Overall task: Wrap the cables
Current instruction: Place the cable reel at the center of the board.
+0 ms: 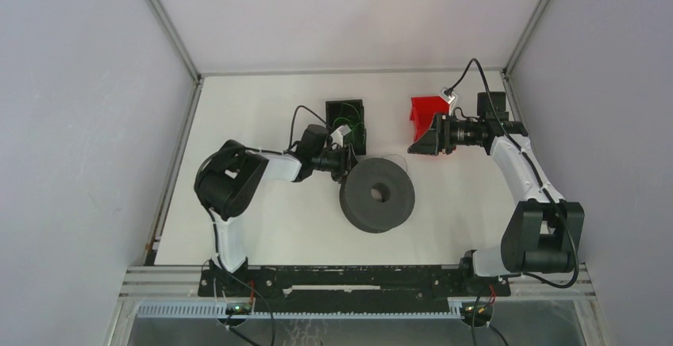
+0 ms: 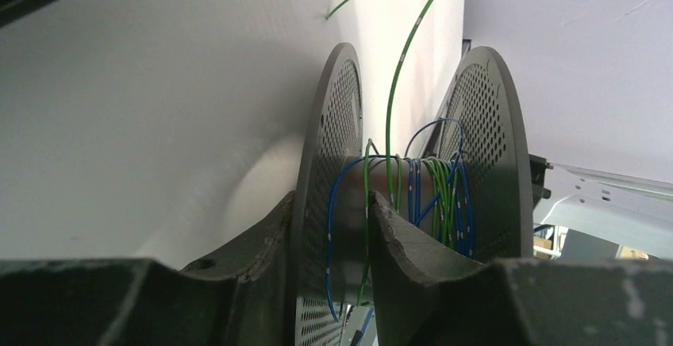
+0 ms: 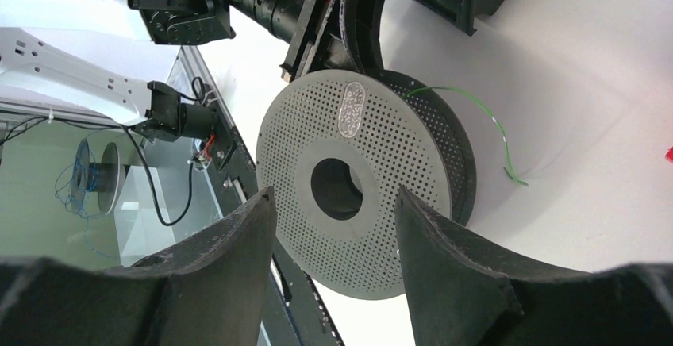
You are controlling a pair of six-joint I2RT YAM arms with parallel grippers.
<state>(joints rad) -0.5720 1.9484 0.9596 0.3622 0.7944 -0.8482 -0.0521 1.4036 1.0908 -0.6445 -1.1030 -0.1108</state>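
The left claw [image 2: 329, 199] fills the foreground of its wrist view. Its jaws are apart and straddle one perforated flange of the grey spool [image 2: 486, 116], which is tilted up off the white bench [image 1: 262, 227]. The cables [image 2: 435, 191], green and blue here, sit in loose turns round the hub between the flanges. One green strand [image 2: 394, 84] runs off across the bench. The right claw [image 3: 333, 191] hangs with its jaws wide apart, holding nothing, near a red box [image 1: 427, 110]. A black box [image 1: 347, 116] stands beyond the spool.

matt grey perforated spool [image 3: 397, 148], thin plastic-sheathed cables [image 2: 440, 195], smooth white table [image 1: 278, 227]
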